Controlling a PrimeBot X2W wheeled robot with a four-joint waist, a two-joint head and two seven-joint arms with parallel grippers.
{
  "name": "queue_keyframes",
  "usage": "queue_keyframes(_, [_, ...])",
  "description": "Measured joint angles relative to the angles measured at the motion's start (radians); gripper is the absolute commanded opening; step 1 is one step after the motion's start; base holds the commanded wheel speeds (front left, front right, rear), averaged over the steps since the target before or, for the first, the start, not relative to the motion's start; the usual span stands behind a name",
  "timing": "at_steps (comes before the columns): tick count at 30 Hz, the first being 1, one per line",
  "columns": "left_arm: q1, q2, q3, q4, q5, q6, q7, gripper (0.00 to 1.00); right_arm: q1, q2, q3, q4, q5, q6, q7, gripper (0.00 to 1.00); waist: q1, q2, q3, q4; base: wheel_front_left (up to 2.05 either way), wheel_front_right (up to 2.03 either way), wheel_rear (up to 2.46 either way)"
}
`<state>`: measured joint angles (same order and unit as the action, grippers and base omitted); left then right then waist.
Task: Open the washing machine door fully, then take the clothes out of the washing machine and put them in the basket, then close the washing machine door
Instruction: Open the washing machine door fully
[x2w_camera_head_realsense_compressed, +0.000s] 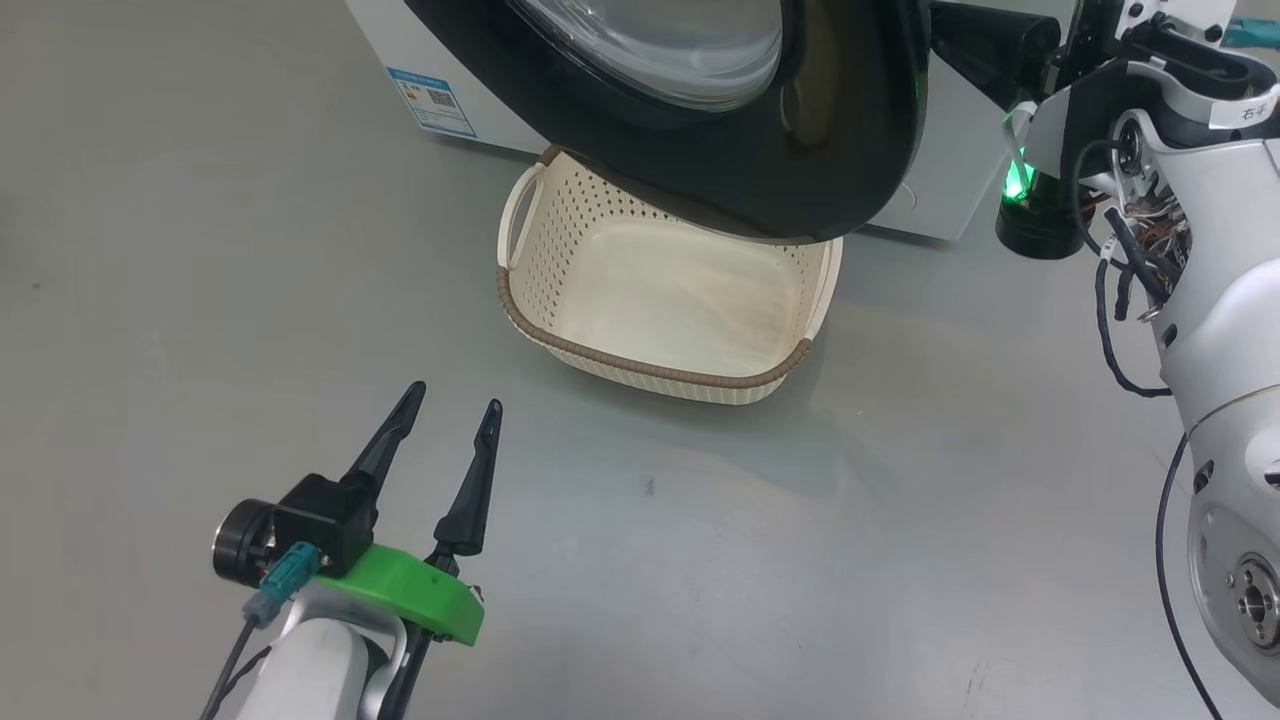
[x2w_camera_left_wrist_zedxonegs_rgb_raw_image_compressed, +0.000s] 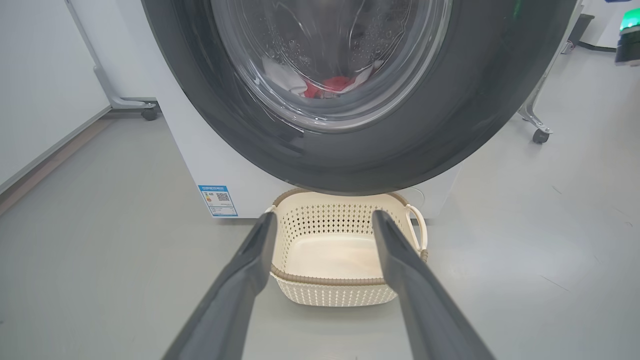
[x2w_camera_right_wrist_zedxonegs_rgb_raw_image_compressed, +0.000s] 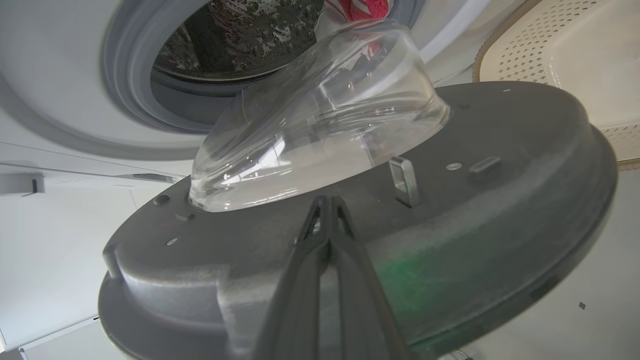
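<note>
The right gripper (x2w_camera_right_wrist_zedxonegs_rgb_raw_image_compressed: 327, 202) has its fingers pressed shut on nothing, tips at the inner face of the door (x2w_camera_right_wrist_zedxonegs_rgb_raw_image_compressed: 500, 200), likely to push it wider. The door stands part open, overhanging the empty basket (x2w_camera_head_realsense_compressed: 640, 365), which sits on the floor just before the washing machine (x2w_camera_left_wrist_zedxonegs_rgb_raw_image_compressed: 185, 145) to catch the laundry. The clothes (x2w_camera_left_wrist_zedxonegs_rgb_raw_image_compressed: 332, 86) lie in the drum. The left gripper (x2w_camera_head_realsense_compressed: 455, 400) hovers near the basket, spread wide and empty.

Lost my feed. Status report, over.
Left claw open, empty. Right claw shut at door inner face. Door overhangs empty basket; clothes in drum.
</note>
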<state>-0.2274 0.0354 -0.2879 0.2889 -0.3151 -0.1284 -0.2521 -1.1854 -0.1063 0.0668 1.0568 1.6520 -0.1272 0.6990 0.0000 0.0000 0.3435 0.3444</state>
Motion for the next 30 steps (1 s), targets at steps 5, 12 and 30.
queue_keyframes(5, [0.004,0.005,0.000,0.000,0.000,0.000,0.000,1.00,0.009,0.005,0.002,-0.003,0.000,0.000,0.010,0.00,0.0000,0.0000,-0.005,-0.005,0.00,0.00,0.00])
queue_keyframes(12, [0.007,0.007,0.000,-0.001,0.004,0.000,0.000,1.00,0.030,0.012,0.008,-0.016,0.000,0.000,0.022,0.00,0.0000,0.0000,-0.011,-0.009,0.00,0.00,0.00])
queue_keyframes(30, [0.047,0.008,0.021,0.011,0.023,0.000,0.000,1.00,0.138,-0.093,0.108,-0.097,-0.191,0.138,-0.140,0.00,0.0000,0.0000,-0.075,-0.017,0.00,0.00,0.00])
